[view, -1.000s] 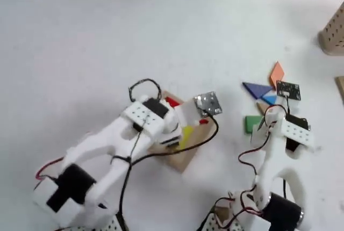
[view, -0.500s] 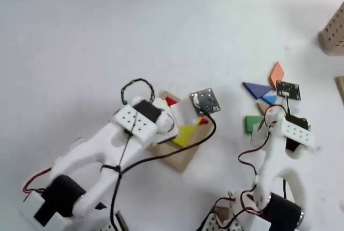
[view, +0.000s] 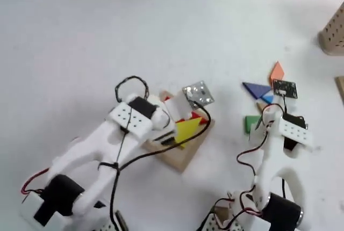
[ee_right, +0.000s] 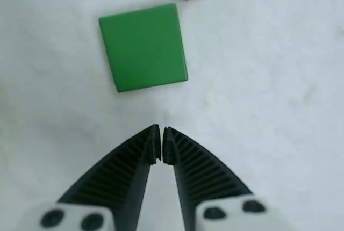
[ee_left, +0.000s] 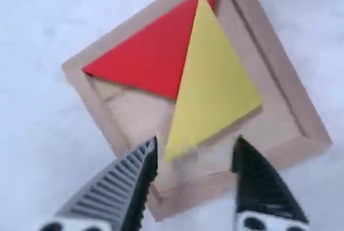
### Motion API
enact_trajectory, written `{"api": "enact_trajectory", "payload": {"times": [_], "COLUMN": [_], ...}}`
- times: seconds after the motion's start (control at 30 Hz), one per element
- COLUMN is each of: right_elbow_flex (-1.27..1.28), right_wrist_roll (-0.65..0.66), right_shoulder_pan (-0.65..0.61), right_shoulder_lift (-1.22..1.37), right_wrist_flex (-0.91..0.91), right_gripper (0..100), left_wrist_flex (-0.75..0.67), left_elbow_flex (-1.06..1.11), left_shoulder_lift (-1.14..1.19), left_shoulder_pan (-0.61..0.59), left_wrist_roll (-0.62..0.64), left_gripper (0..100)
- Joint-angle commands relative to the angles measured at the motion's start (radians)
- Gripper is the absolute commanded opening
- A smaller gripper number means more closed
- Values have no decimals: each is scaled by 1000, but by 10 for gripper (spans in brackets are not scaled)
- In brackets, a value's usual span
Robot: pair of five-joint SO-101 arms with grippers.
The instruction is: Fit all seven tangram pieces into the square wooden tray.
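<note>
White table (view: 80, 37); yellow triangle (ee_left: 215, 80) sits in tray (ee_left: 279, 64), left gripper (ee_left: 196, 150) spread wide. Next, likely: right gripper (ee_right: 161, 134), pinched closed, opens for green square (ee_right: 144, 45), tray's 3 o'clock.

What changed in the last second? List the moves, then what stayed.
The left arm slid leftward in the high view, uncovering more of the yellow triangle in the tray; its left hand is open over the triangle's corner. Nothing visibly grasped or let go. Unchanged: red triangle, right hand shut near the green square.
</note>
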Motion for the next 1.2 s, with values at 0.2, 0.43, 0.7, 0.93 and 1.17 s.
{"api": "enact_trajectory", "payload": {"times": [0.2, 0.43, 0.7, 0.93, 1.17], "right_elbow_flex": [-23, -23, -18, -18, -18], "right_wrist_roll": [12, 12, 12, 12, 12], "right_shoulder_pan": [-12, -12, -12, -12, -12], "right_shoulder_lift": [-25, -25, -25, -25, -25], "right_wrist_flex": [-15, -15, -33, -35, -35], "right_gripper": [17, 17, 17, 17, 17], "left_wrist_flex": [-49, -66, -35, -35, -37], "left_elbow_flex": [-21, -164, -203, -203, -210], "left_shoulder_lift": [15, 288, 312, 312, 312], "left_shoulder_pan": [25, 7, 16, 64, 62], "left_wrist_roll": [3, 8, 3, 2, 9], "left_gripper": [389, 388, 254, 35, 22]}}
